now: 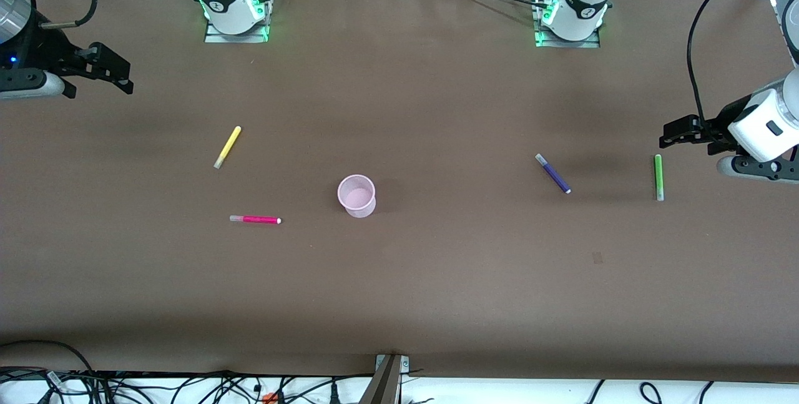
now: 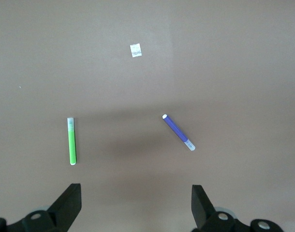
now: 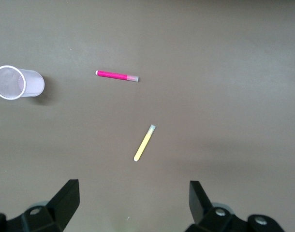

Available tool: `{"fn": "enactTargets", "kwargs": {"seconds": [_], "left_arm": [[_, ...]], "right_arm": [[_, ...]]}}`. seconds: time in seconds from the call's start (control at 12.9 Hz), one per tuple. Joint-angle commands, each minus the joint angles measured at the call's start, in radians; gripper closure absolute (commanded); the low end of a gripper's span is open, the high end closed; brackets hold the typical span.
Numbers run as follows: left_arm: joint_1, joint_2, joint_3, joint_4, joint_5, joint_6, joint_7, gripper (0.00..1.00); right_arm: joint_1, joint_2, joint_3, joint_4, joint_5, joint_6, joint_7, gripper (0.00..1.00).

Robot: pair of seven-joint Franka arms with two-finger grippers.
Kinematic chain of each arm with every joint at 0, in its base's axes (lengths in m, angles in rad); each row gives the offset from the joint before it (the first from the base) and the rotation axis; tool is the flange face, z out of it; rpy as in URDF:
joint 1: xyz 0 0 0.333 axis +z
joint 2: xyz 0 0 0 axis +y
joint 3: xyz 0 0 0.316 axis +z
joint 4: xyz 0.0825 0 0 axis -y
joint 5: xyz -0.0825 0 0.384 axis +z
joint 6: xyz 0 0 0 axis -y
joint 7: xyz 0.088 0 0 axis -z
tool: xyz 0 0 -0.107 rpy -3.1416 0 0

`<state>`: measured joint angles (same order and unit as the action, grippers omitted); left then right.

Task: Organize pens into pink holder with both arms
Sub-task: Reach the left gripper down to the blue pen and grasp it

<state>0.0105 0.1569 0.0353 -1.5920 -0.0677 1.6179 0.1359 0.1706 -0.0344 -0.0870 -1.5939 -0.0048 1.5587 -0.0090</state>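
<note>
- You see the pink holder standing up with nothing in it, near the middle of the table. All four pens lie flat on the table, away from it.
- Toward the right arm's end from the holder you find the magenta pen and the yellow pen. The magenta one lies a bit nearer the front camera than the holder, with one end pointing at the holder. The yellow one lies slanted, farther from the camera.
- Toward the left arm's end you find the purple pen, slanted, and the green pen, farthest from the holder.
- Your left gripper hangs up high close to the green pen, fingers spread wide, holding nothing.
- Your right gripper hangs at its own end, fingers also spread and holding nothing. The yellow pen is its nearest one.
</note>
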Motion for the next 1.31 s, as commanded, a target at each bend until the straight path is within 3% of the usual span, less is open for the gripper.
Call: {"fn": "enactTargets", "kwargs": {"seconds": [0.0, 0.77, 1.24], "left_arm": [[-0.007, 0.000, 0.003, 0.004, -0.004, -0.006, -0.009, 0.00], [-0.007, 0.012, 0.003, -0.006, -0.004, -0.007, -0.010, 0.00], [-0.017, 0.122, -0.025, -0.026, -0.004, 0.010, -0.417, 0.00]], "right_arm": [[-0.011, -0.005, 0.016, 0.000, -0.014, -0.012, 0.016, 0.00], [-0.008, 0.008, 0.016, 0.029, -0.015, -0.026, -0.002, 0.00], [-0.007, 0.008, 0.019, 0.026, -0.014, -0.028, -0.002, 0.00]]}}
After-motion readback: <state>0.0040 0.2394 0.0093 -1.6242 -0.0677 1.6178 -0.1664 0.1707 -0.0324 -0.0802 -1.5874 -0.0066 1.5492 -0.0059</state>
